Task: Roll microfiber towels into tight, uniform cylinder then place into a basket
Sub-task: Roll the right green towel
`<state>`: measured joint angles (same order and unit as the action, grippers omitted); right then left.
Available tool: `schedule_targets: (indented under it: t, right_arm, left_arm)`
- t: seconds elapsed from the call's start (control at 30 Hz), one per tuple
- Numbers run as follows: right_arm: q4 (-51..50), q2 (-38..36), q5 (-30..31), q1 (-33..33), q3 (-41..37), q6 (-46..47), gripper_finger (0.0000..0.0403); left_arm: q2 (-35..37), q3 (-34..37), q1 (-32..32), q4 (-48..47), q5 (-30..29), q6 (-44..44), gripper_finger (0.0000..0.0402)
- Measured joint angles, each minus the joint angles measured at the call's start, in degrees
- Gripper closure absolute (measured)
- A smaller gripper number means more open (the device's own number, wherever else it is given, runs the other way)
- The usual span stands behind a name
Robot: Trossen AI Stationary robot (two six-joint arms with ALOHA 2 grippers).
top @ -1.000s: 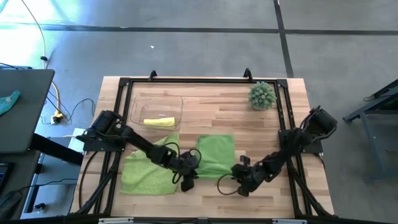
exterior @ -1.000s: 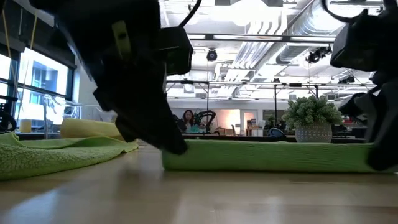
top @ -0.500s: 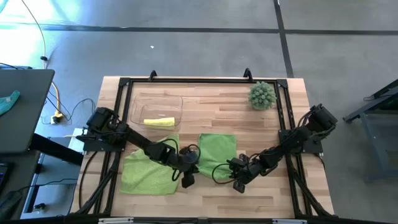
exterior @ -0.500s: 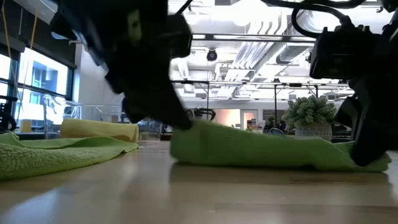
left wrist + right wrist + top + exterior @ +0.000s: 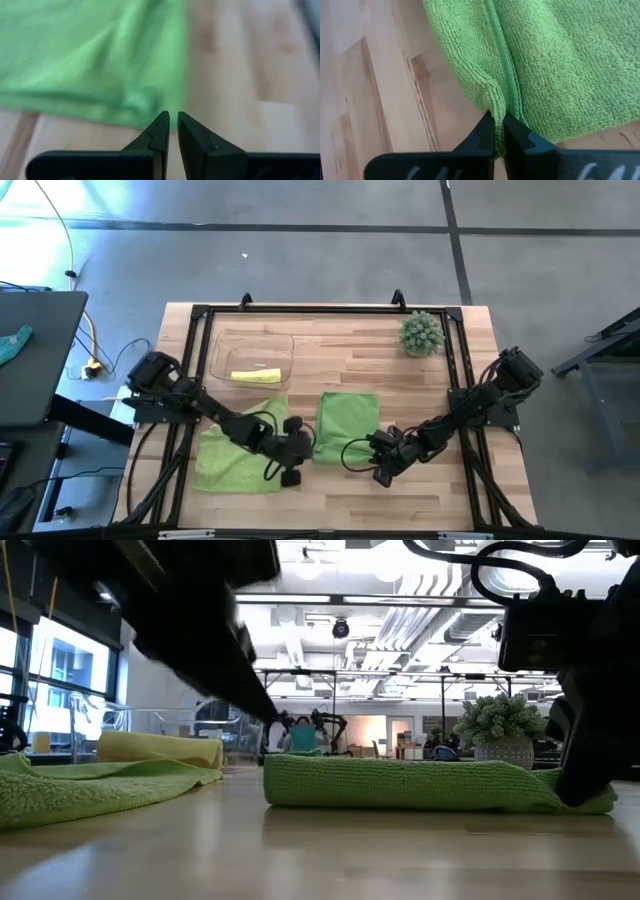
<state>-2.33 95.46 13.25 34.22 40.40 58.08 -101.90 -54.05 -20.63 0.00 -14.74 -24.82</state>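
High view: the folded green towel (image 5: 347, 423) lies mid-table between both grippers. The right gripper (image 5: 377, 468) sits at its near right corner, the left gripper (image 5: 291, 471) just off its near left edge. A second green towel (image 5: 238, 457) lies spread under the left arm. The yellow towel (image 5: 255, 376) is already rolled inside the basket (image 5: 222, 346).

Low view: the folded towel's near edge is already turned up into a thick first roll.

Left wrist view: the left gripper's (image 5: 172, 121) jaws are nearly closed with nothing between them; the towel's edge (image 5: 100, 80) lies just beyond the tips.

Right wrist view: the right gripper (image 5: 499, 125) is clamped on the towel's hem (image 5: 495, 97).

Risk: with only one corner pinched, the roll likely gets skewed and loose. A pull from the right alone may drag the towel sideways.
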Motion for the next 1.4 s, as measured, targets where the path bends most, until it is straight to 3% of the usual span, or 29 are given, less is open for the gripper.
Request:
schedule_targets:
  t: [0.1,0.23,0.63,1.17,1.4]
  right_arm:
    - [0.03,0.00,0.02,-0.01,0.00,0.00,0.0402]
    - [0.08,0.00,0.05,-0.09,0.00,0.00,0.0403]
    - [0.32,0.02,0.22,-0.11,-0.02,0.42,0.0403]
    - [0.40,0.04,0.24,-0.11,-0.02,0.42,0.0403]
    - [0.74,0.07,0.27,-0.15,-0.02,0.38,0.0403]
  left_arm:
    - [1.10,-0.01,-2.77,1.20,1.05,5.90,0.0373]
    - [0.26,-0.10,-5.41,5.84,-2.72,12.91,0.0361]
    - [-6.03,-0.05,-1.92,14.90,-1.29,23.86,0.0233]
    - [-10.85,-0.06,2.02,13.31,-0.42,21.76,0.0220]
    - [-11.71,-0.32,3.00,10.92,0.63,14.05,0.0232]
